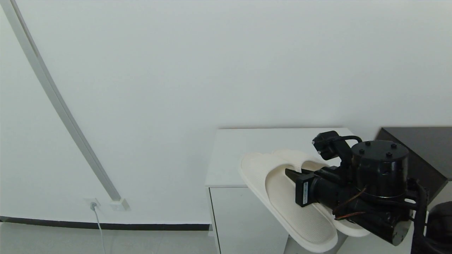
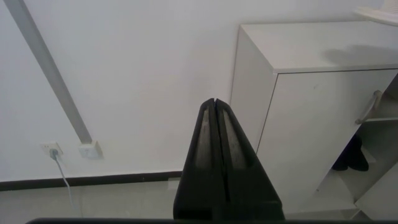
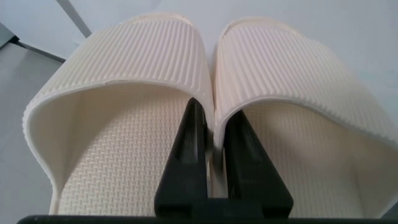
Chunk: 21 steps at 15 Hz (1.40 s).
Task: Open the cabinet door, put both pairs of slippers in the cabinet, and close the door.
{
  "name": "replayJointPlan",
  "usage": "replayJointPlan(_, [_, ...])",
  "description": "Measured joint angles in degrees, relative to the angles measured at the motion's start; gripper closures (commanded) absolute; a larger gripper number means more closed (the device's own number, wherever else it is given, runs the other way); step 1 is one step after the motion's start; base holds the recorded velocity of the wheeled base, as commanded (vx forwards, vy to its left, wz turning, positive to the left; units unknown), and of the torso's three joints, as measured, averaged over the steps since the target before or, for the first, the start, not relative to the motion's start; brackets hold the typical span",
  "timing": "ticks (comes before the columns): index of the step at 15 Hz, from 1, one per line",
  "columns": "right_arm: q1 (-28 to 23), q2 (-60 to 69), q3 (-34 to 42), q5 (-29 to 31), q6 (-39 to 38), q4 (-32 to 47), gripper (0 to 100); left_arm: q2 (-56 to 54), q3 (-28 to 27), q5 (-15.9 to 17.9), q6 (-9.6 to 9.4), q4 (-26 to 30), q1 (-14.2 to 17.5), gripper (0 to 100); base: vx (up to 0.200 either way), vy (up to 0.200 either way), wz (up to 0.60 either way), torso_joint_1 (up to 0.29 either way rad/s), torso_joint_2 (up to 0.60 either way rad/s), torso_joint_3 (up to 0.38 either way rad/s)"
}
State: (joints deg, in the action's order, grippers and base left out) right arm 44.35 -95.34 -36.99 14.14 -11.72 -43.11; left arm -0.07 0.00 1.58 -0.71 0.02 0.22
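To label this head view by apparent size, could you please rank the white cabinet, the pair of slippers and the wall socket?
1. white cabinet, though partly covered and cut off by the frame.
2. pair of slippers, nearer the camera, so they look enlarged.
3. wall socket, clearly the smallest.
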Motion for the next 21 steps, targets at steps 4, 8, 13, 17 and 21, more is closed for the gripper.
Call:
replayJointPlan(4, [0.85,0.39,0.39,0.02,0.11,0.09,100,0.0,0.0,0.0,0.02,-0.02,0.02,100,-0.2,0.0,0.0,-0.005,0.0,0.005])
replayJointPlan(8, [1.27,0.41,0.59,0.44,0.26,0.09,100,0.0,0.0,-0.02,0.05,-0.02,0.02,100,-0.1,0.0,0.0,0.001,0.0,0.002])
replayJointPlan(13, [1.29,0.26,0.69,0.61,0.39,0.13,100,0.0,0.0,-0.02,0.05,-0.02,0.02,100,0.0,0.0,0.0,0.0,0.0,0.0])
replayJointPlan(17, [1.29,0.24,1.13,0.69,0.48,0.02,100,0.0,0.0,-0.02,0.02,-0.02,0.02,100,0.0,0.0,0.0,0.0,0.0,0.0])
replayJointPlan(21, [1.27,0.22,1.27,0.28,0.45,0.05,100,0.0,0.0,-0.09,0.09,0.0,0.02,100,0.0,-0.15,0.0,0.002,0.0,-0.001])
